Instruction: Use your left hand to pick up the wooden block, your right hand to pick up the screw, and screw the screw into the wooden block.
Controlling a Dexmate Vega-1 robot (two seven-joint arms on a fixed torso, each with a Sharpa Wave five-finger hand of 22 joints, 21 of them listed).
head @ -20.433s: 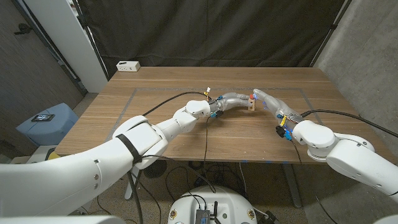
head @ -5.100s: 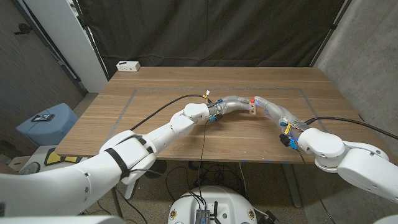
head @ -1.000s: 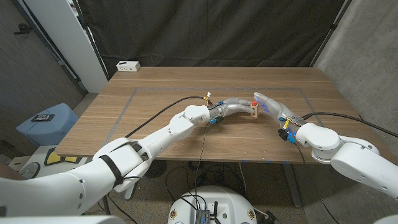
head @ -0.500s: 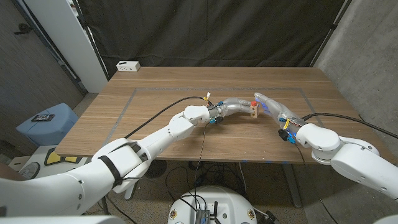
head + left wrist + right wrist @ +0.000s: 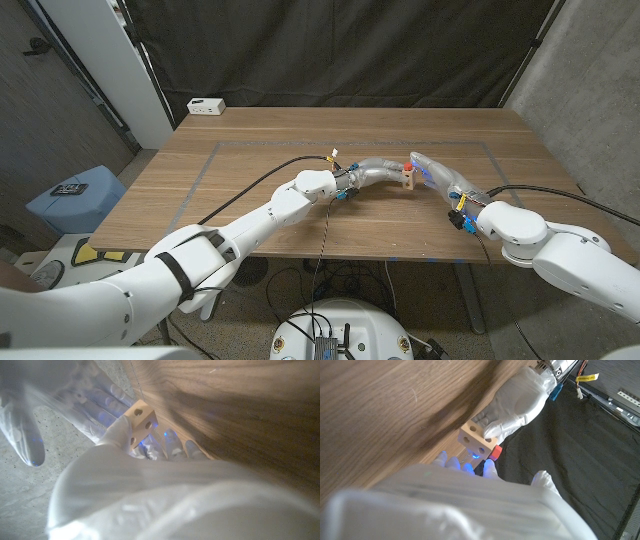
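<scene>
Left hand [image 5: 372,172] grips the block [image 5: 407,178] over the wood table [image 5: 250,150], dark curtain [image 5: 330,50] beyond; open right hand [image 5: 432,171] reaches up to the red-headed screw [image 5: 495,451] beside it.

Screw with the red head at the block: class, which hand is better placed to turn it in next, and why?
Probably the right hand: its fingers meet the screw at the wooden block, while the left hand grips that block.
</scene>
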